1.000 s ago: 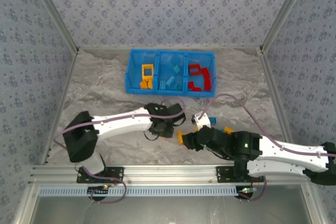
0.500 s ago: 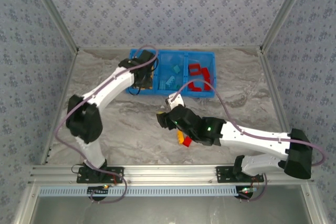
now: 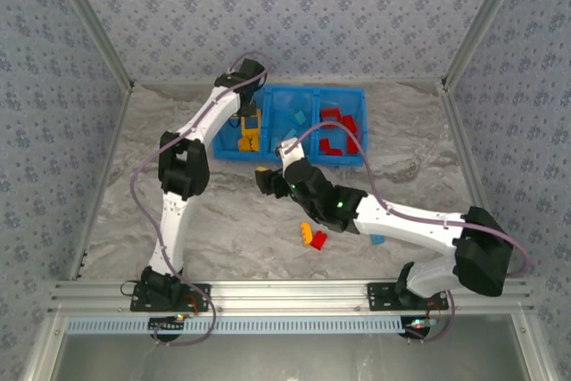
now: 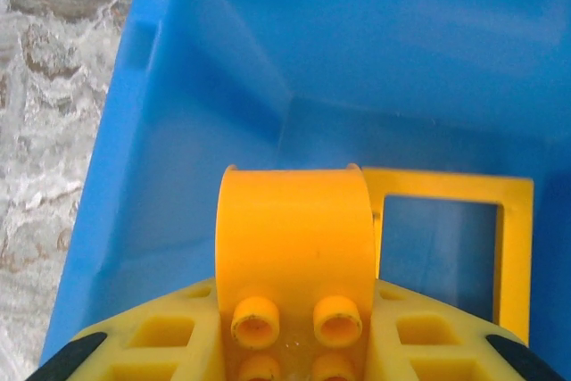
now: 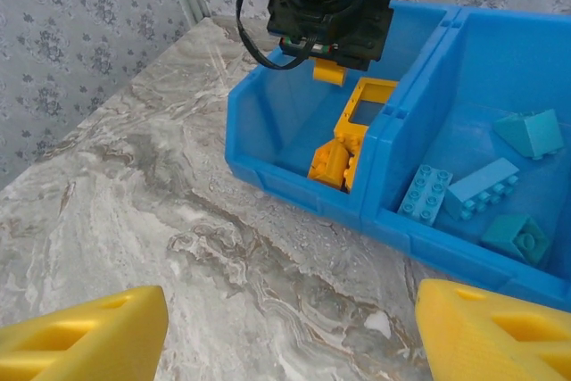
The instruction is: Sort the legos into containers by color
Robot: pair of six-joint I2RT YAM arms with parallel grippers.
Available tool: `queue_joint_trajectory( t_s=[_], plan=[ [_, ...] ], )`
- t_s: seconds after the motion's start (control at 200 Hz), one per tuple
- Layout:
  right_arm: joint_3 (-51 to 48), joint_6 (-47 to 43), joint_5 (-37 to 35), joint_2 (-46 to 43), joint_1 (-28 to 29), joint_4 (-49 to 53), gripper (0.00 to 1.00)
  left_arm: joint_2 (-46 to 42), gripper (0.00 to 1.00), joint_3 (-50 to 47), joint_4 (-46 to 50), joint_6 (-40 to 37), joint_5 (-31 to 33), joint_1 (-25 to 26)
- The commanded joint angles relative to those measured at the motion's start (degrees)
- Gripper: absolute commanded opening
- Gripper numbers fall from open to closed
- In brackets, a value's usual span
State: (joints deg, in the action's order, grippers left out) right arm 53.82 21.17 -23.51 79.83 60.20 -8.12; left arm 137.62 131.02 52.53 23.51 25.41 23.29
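The left pincer [image 4: 294,345] clamps an orange brick [image 4: 294,229] above the left compartment of the blue bin [image 3: 357,93], over a yellow frame [image 4: 513,256] inside. The right pincer [image 5: 290,345] gapes wide and empty over the bench [image 5: 134,176], just before the bin's near wall. The bin stands by the bench's far edge, its 3 compartments holding yellow, light blue and red apart. Probably mostly done: besides the held brick, at least 3 lie loose toward the near edge: a yellow brick [image 3: 306,235], a red brick [image 3: 318,240] and a light blue brick [image 3: 376,240].

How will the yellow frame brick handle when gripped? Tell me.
Probably stiff and light: the yellow frame brick is thin plastic around an open window. Its smooth bars look slippery. It seems to lie flat on the bin's floor, so a push may slide it.
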Motion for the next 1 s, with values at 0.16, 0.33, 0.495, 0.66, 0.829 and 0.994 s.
queue_joint_trajectory(
  t_s=[0.16, 0.33, 0.495, 0.66, 0.829, 0.994],
  plan=[
    [4.8, -1.6, 1.6, 4.8, -0.2, -6.4, 0.77, 5.3, 0.37, 7.6, 3.5, -2.0, -0.6, -0.6],
    [4.3, -0.6, 1.8, 4.1, 0.2, -5.6, 0.77, 4.8, 0.61, 7.9, 5.0, -1.4, -2.8, -0.4],
    [2.3, -0.8, -0.5, 0.3, 0.8, -3.7, 0.77, -0.5, 0.63, 6.6, 5.5, -0.5, -3.6, 0.9],
    [-1.3, 0.9, -6.3, -7.8, 1.9, 3.7, 0.76, -9.8, 0.63, 4.3, 6.1, 1.8, -4.9, 3.1],
    [0.0, 11.7, -14.9, -15.6, 2.2, 24.9, 0.74, -24.4, 0.65, -4.1, 3.2, 3.6, -5.6, 6.5],
    [3.2, 37.8, -20.6, -19.0, 1.4, 52.4, 0.66, -42.1, 0.67, -22.0, -5.7, 0.3, -15.9, 10.9]
  ],
)
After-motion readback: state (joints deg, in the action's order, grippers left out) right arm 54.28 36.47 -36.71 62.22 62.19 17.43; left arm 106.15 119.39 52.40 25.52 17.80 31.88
